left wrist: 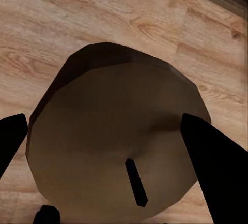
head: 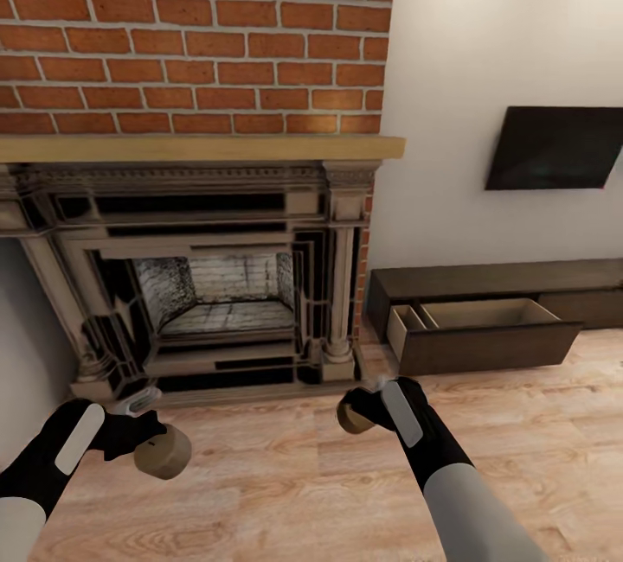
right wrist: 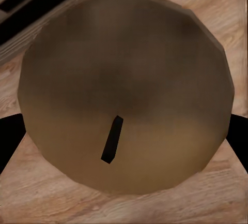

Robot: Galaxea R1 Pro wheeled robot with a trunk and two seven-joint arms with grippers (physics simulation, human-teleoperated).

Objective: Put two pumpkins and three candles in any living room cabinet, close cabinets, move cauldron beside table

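Two candles are counted, one per gripper. The left candle (head: 163, 452) is clenched in the left gripper (head: 149, 443), held low over the wooden floor (head: 285, 493) just in front of the fireplace surround (head: 199, 277). From the left wrist view its flat tan top (left wrist: 116, 141) with the tiny dark wick (left wrist: 136, 181) is seen close up, with a black finger (left wrist: 217, 167) pressed against each side. The right candle (head: 353, 418) is gripped the same way by the right gripper (head: 363, 413), held above the floor near the surround's right column base. In the right wrist view its round top (right wrist: 124, 94) and wick (right wrist: 112, 139) are shown, with a dark finger (right wrist: 237, 136) just peeking out at either edge.

One cabinet (head: 502, 281) can be made out: a long low dark-brown unit against the white wall, to the right of the fireplace. One drawer (head: 484, 333) is pulled open at its left end, pale wood inside, split by a divider into a narrow compartment and a wide one. Nothing can be seen lying in the visible part of either compartment. The rest of the cabinet front is seen flush and shut as far as the picture goes.

One dark TV panel (head: 554, 149) is mounted on the wall above the cabinet, and one tan mantel shelf (head: 199, 147) runs under the brick wall (head: 190, 26).
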